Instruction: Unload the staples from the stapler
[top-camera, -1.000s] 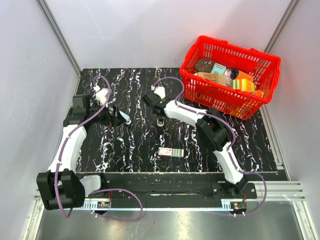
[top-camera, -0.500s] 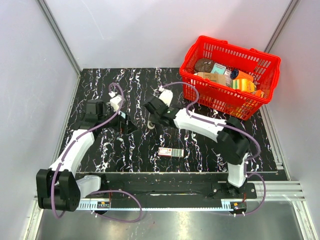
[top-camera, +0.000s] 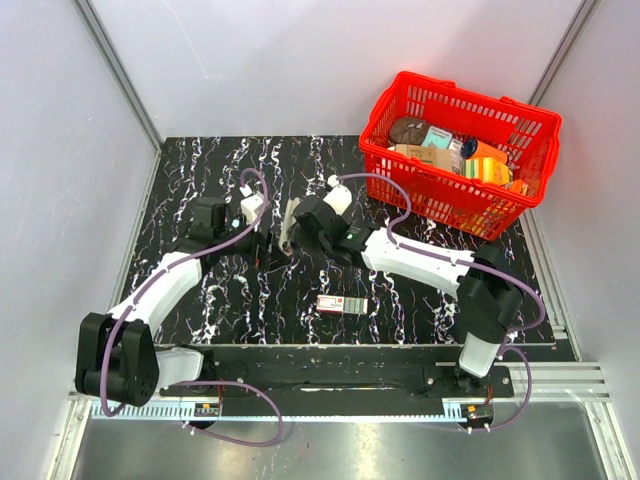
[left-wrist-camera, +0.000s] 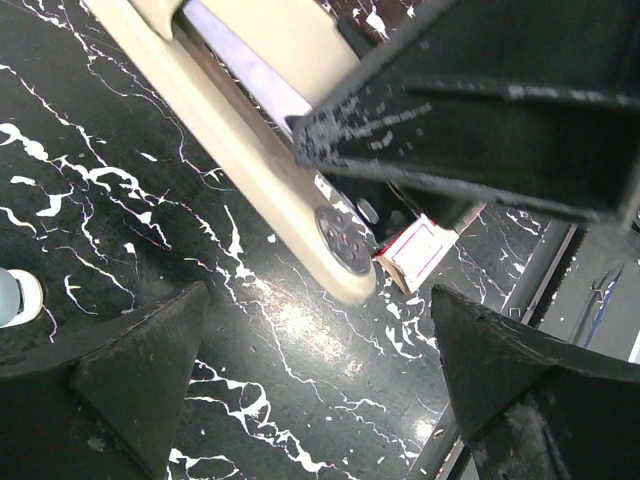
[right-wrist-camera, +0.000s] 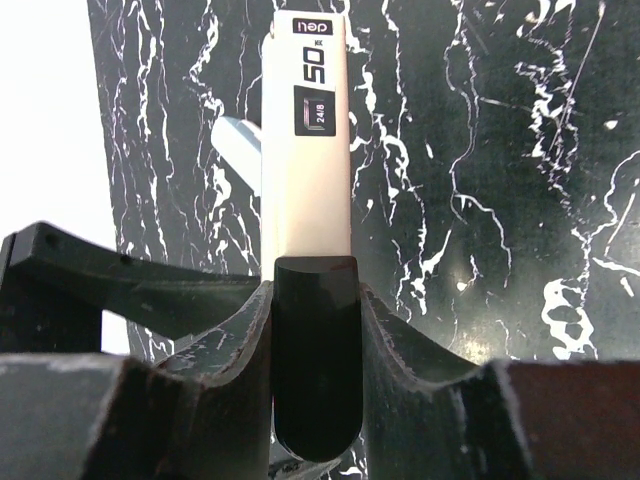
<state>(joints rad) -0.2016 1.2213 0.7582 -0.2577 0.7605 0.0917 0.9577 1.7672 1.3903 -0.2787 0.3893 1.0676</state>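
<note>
My right gripper (right-wrist-camera: 315, 350) is shut on the black nose of the cream stapler (right-wrist-camera: 305, 150), whose rear end points away from the wrist. In the top view the right gripper (top-camera: 300, 225) holds the stapler (top-camera: 289, 222) over the mat's middle. My left gripper (top-camera: 264, 246) is just left of it. In the left wrist view the stapler (left-wrist-camera: 260, 165) crosses the top of the frame above the left gripper (left-wrist-camera: 320, 385), which stands open with only bare mat between its fingers (left-wrist-camera: 130, 370). The staples are hidden inside the stapler.
A small staple box (top-camera: 341, 305) lies on the black marbled mat (top-camera: 230, 170) in front of the arms and shows as the box (left-wrist-camera: 425, 248) in the left wrist view. A red basket (top-camera: 400, 185) with groceries stands at the back right.
The right arm has carried the stapler to the left. The left arm has swung right to meet it, and its jaws have opened a little wider.
</note>
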